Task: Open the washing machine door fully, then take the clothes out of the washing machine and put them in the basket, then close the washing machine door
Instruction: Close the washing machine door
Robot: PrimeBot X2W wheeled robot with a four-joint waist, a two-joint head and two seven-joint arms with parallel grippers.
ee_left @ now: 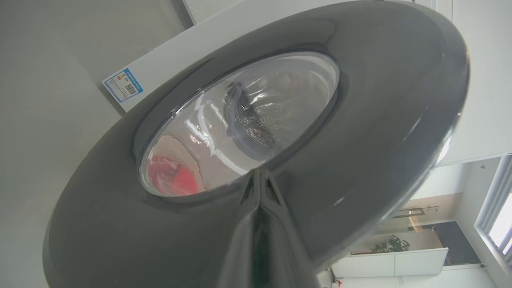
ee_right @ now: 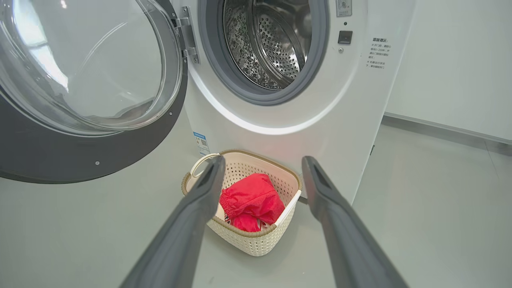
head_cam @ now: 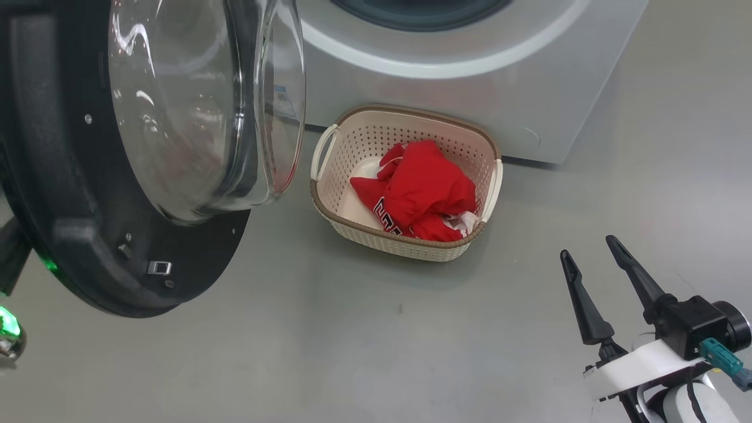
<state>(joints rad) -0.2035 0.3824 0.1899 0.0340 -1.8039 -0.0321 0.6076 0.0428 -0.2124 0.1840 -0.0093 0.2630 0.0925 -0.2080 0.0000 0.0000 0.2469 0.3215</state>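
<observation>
judging from the bare steel drum (ee_right: 272,44) and the red clothes (head_cam: 426,188) bunched in the cream basket (head_cam: 405,244) on the floor (head_cam: 352,341) just in front of the washing machine (head_cam: 470,88), closing is the step in hand, so the thing to handle is the washing machine door (head_cam: 70,194). it stands swung wide to the robot's left, its inner face and bulging glass bowl (head_cam: 194,106) turned toward the head camera, its hinge (ee_right: 186,36) at the left edge of the opening. it looks rigid and fairly heavy, and it should turn on that hinge alone, so it probably wants a steady push along its arc, not a grip. the glossy black frame looks slick and the domed glass looks likely to shed a fingertip, so the flat outer frame near the free edge, far from the hinge, seems the best place to press. the left gripper (ee_left: 260,176) is at that outer face, its jaws brought together into one point just below the glass, seemingly against the frame. the right gripper (head_cam: 588,247) hangs low at the right over bare floor, jaws spread and holding nothing. the basket sits near the door's swing, so its left handle may be worth watching.
</observation>
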